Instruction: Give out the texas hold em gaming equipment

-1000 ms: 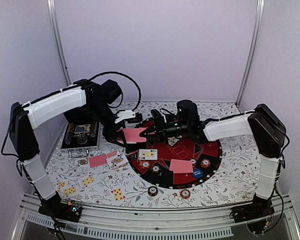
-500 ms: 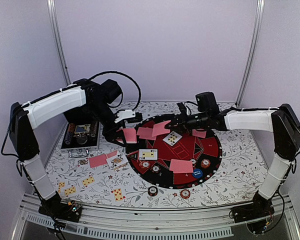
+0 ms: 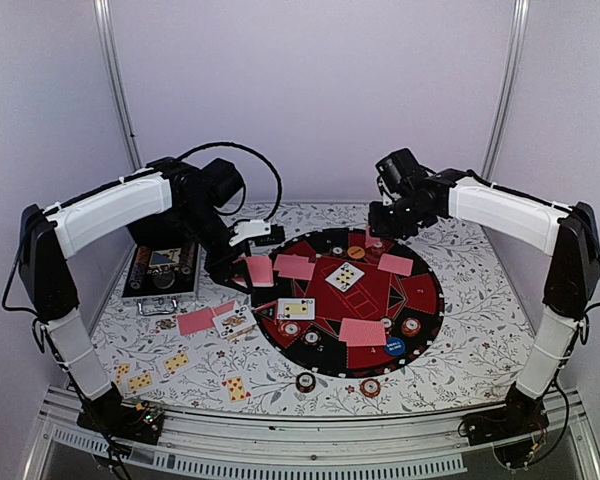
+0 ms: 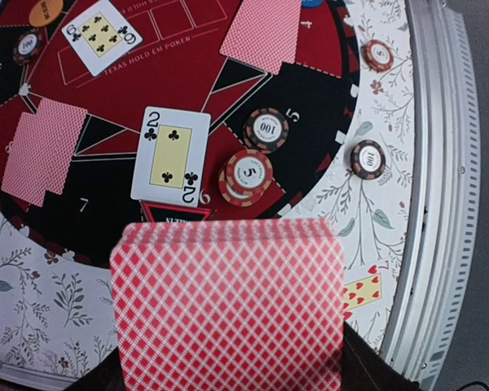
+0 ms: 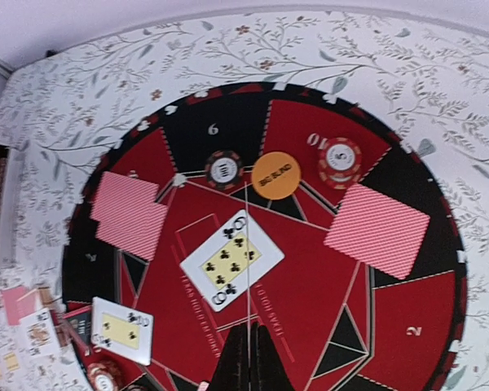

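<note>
My left gripper [image 3: 245,262] is shut on a deck of red-backed cards [image 4: 228,309] and holds it over the left edge of the mat. My right gripper [image 3: 380,225] is raised over the far side of the mat. It is shut on a single card that shows edge-on as a thin line [image 5: 248,277] between its fingers. On the mat lie a six of clubs [image 5: 231,259], a two of clubs [image 4: 171,155], face-down cards [image 5: 377,230] [image 5: 130,215] [image 3: 363,331], an orange button [image 5: 275,175], a blue button [image 3: 394,348] and chips [image 4: 246,175] [image 5: 340,161].
The round black-and-red mat [image 3: 427,300] fills the middle. An open silver case [image 3: 162,270] stands at the left. Loose cards [image 3: 195,321] [image 3: 235,389] lie on the flowered cloth left of the mat. Two chips [image 3: 306,381] [image 3: 370,387] lie in front of it.
My right gripper left the deck with one card, swung right across the mat and went to its far side. The left arm and its deck have stayed still.
</note>
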You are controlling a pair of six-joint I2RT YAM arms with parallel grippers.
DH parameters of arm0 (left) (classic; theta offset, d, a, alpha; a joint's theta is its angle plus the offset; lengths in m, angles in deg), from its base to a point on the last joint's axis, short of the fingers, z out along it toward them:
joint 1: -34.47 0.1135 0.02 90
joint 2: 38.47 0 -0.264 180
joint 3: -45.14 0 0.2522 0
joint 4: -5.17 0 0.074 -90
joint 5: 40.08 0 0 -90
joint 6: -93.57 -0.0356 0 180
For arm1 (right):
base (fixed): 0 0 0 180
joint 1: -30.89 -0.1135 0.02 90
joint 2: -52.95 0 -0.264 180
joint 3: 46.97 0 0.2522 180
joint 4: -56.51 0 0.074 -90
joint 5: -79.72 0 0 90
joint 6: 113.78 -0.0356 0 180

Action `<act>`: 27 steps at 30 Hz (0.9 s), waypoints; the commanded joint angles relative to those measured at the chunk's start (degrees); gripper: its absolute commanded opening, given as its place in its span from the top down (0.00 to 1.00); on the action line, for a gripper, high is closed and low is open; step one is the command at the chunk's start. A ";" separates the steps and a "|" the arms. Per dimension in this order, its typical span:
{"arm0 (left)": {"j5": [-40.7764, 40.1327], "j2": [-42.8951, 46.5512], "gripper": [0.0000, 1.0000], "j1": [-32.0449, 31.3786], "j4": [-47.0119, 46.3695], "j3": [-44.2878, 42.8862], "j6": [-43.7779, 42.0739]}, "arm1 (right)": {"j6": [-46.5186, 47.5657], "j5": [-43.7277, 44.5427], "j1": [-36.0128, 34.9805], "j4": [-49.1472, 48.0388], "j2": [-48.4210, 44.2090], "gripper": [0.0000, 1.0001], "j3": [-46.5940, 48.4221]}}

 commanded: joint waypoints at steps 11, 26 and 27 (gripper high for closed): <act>1.22 0.50 0.76 0.39 1.11 -1.24 -0.15 | 8.05 31.59 -10.85 21.03 24.78 1.00 21.18; 1.48 -0.03 0.76 0.39 1.40 -2.32 -0.24 | 9.51 22.74 -13.50 18.28 32.60 0.92 22.68; 1.45 -0.02 0.76 0.38 1.43 -2.33 -0.24 | 9.50 21.60 -13.52 17.65 32.56 0.91 22.36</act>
